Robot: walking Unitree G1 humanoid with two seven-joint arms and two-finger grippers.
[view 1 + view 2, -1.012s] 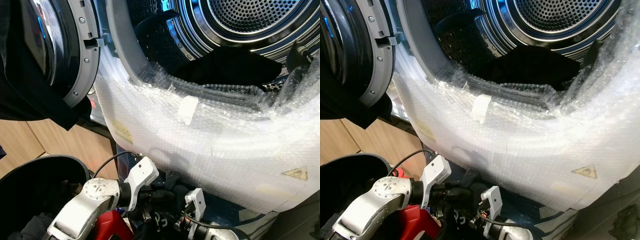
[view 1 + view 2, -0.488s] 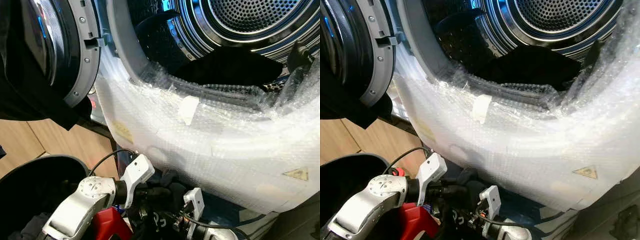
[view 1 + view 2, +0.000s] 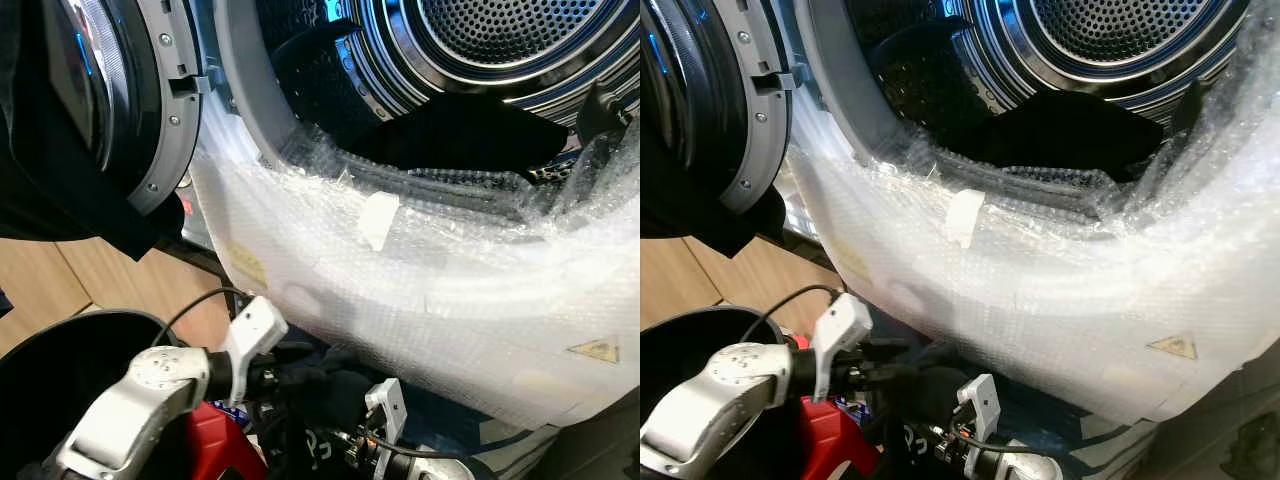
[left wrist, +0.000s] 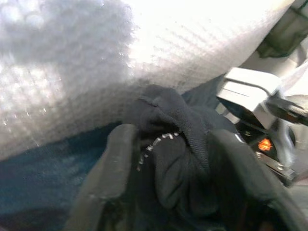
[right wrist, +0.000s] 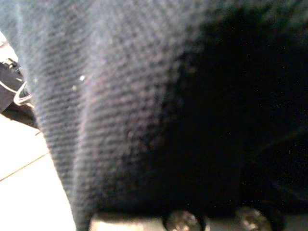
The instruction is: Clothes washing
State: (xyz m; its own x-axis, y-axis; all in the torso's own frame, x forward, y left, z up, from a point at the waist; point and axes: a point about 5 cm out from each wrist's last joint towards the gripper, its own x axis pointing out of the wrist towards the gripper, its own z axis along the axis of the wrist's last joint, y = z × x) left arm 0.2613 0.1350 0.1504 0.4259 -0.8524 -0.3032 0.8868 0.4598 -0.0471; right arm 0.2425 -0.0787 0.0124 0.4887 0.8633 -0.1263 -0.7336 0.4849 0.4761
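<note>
1. While my left gripper has one bunched black knit garment between its open fingers, low in the frame under the bubble-wrapped washer front, I judge loading is underway.
2. Whether my right gripper is spread, I cannot tell; dark cloth covers its view.
3. Next, the lift must clear the wrapped rim into the perforated steel drum.
4. Count: one drum, one open round door, one black basket.

The left hand, open around the black garment, has drawn back leftward.
</note>
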